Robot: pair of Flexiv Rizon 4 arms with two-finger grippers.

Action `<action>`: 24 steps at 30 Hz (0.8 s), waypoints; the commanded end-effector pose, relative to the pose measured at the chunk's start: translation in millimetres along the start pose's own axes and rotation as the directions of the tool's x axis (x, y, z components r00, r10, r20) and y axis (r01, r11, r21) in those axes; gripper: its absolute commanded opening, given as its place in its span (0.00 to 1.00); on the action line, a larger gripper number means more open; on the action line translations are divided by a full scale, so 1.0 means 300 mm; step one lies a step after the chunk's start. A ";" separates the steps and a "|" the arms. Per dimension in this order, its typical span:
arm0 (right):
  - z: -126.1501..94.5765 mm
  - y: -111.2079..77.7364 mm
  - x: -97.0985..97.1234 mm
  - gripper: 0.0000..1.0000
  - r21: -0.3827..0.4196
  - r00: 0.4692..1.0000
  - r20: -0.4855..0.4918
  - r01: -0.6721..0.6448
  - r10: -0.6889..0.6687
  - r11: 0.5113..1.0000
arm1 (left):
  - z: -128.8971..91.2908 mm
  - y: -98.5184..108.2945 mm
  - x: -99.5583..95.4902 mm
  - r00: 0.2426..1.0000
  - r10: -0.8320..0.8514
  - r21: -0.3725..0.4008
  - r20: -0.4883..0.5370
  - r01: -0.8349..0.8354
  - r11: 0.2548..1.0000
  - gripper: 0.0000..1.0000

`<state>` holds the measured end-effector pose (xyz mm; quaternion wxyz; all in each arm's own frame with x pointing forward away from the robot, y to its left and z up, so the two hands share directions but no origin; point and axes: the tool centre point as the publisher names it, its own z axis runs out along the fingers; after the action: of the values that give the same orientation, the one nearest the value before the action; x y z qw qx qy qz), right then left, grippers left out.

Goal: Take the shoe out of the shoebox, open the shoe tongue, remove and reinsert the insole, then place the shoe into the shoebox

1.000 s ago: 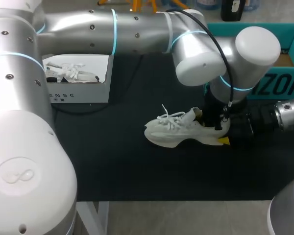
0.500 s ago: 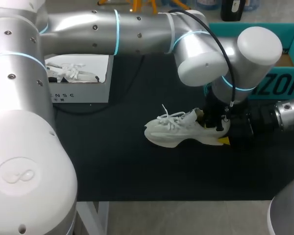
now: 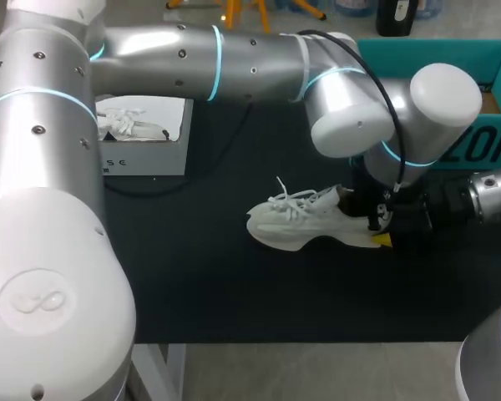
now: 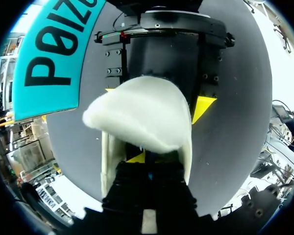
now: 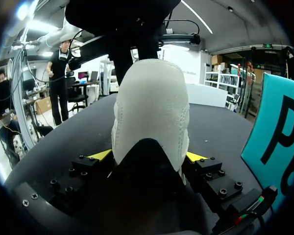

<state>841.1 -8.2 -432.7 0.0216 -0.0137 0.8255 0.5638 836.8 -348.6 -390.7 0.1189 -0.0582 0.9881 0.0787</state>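
Shoe (image 3: 305,224): off-white low sneaker with a thick, wavy sole, standing upright on its sole on the black table (image 3: 217,276). It is out of the shoebox (image 3: 142,154). Laces are white and loose, and one end sticks up over the forefoot. In the right wrist view the heel is a rounded panel of finely dotted fabric with a stitched seam down each edge.

Position by the grippers: the heel sits between the right gripper's (image 5: 148,155) fingers and the toe points away from it. The yellow tips lie against the heel on both sides, low down near the sole, so this gripper is clamped on the shoe. The left wrist view agrees: a yellow tip shows on either side of the heel.

Left gripper (image 3: 369,213): directly above the heel end, at the collar. Its fingers are nearly shut, though whether they are still moving cannot be told.

Hidden or unclear:
- Head view: the left arm's wrist covers the heel and the shoe opening.
- Insole not visible in any view.
- The tongue cannot be separated from the laces.
- The shoebox is partly behind the left arm. A second white shoe (image 3: 129,124) lies inside, only partly seen.
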 end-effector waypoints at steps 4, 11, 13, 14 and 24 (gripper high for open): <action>0.010 -0.001 0.003 0.00 0.002 1.000 -0.001 0.000 0.000 1.000 | -0.002 0.011 0.022 1.000 -0.001 0.042 -0.030 0.003 0.999 0.00; 0.010 -0.001 0.003 0.00 0.002 1.000 -0.001 0.000 0.000 1.000 | -0.065 0.048 0.030 0.999 -0.043 0.060 -0.012 0.043 0.997 0.00; 0.010 -0.001 0.003 0.00 0.002 1.000 -0.001 0.000 0.000 1.000 | -0.085 0.060 0.029 0.999 -0.049 0.067 -0.005 0.049 0.997 0.00; 0.010 -0.001 0.003 0.00 0.002 1.000 -0.001 0.000 0.000 1.000 | -0.095 0.066 0.027 0.998 -0.057 0.069 0.001 0.057 0.996 0.00; 0.010 -0.001 0.003 0.00 0.002 1.000 -0.001 0.000 0.000 1.000 | -0.174 0.129 0.006 0.994 -0.105 0.090 0.042 0.101 0.991 0.00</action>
<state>839.7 -7.0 -431.9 0.0209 -0.0154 0.8249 0.5646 824.2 -329.4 -346.0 0.1432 -0.1010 0.9839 0.0359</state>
